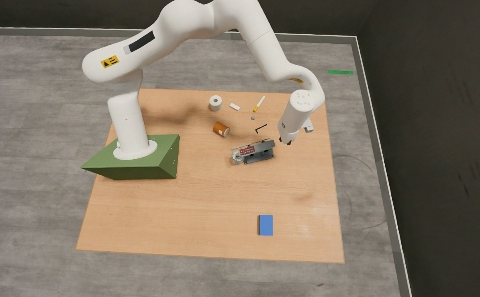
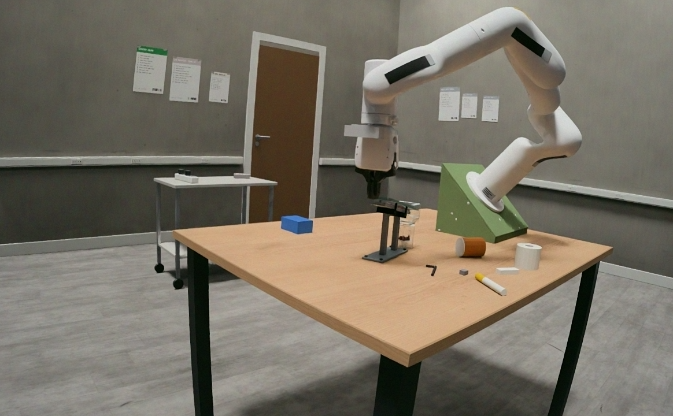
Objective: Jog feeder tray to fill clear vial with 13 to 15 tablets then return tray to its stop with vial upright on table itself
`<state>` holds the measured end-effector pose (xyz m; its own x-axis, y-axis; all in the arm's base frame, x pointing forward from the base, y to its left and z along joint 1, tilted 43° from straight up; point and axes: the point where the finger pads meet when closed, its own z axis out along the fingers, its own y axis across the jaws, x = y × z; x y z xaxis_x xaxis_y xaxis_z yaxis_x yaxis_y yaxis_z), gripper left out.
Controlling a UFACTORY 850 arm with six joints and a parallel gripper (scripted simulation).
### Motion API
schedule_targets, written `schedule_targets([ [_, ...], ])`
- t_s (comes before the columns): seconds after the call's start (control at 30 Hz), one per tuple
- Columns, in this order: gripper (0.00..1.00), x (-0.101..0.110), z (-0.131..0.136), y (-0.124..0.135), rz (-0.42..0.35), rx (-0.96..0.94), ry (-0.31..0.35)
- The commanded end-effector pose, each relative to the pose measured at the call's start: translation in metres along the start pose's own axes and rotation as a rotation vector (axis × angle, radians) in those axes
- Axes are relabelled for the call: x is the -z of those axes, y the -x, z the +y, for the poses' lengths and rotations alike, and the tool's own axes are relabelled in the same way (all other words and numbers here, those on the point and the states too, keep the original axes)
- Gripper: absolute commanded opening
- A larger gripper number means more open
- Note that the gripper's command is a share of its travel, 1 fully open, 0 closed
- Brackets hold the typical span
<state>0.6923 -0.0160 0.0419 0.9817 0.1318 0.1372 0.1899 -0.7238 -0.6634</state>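
Observation:
A grey feeder tray [image 1: 257,147] [image 2: 391,205] sits on a small stand in the middle of the wooden table [image 1: 204,206] [image 2: 359,294]. Several red tablets [image 1: 246,150] lie in the tray's half toward the robot base. A clear vial [image 1: 233,160] [image 2: 407,227] stands upright under that end, with a few dark tablets at its bottom. My gripper [image 1: 285,142] [image 2: 372,193] is shut and empty. It hangs just above and beside the tray's outer end, apart from it.
An orange pill bottle [image 1: 220,129] [image 2: 470,247] lies on its side. A white roll [image 1: 215,102] [image 2: 528,256], a white block [image 1: 234,106], a yellow-tipped marker [image 1: 258,103] [image 2: 490,283], a small grey cube [image 1: 252,117], a black hex key [image 1: 255,129] and a blue block [image 1: 265,225] [image 2: 296,223] lie around. The green base wedge [image 1: 138,160] stands at the left.

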Motion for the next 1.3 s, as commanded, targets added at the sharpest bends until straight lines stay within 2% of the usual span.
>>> schedule_targets([
  [0.0, 0.00, 0.001, 0.000, -0.001, 0.002, 0.001, 0.001],
  [0.7, 0.00, -0.004, 0.000, 0.022, 0.002, 0.001, 0.001],
  [1.27, 0.00, -0.003, 0.000, 0.017, 0.002, 0.001, 0.001],
])
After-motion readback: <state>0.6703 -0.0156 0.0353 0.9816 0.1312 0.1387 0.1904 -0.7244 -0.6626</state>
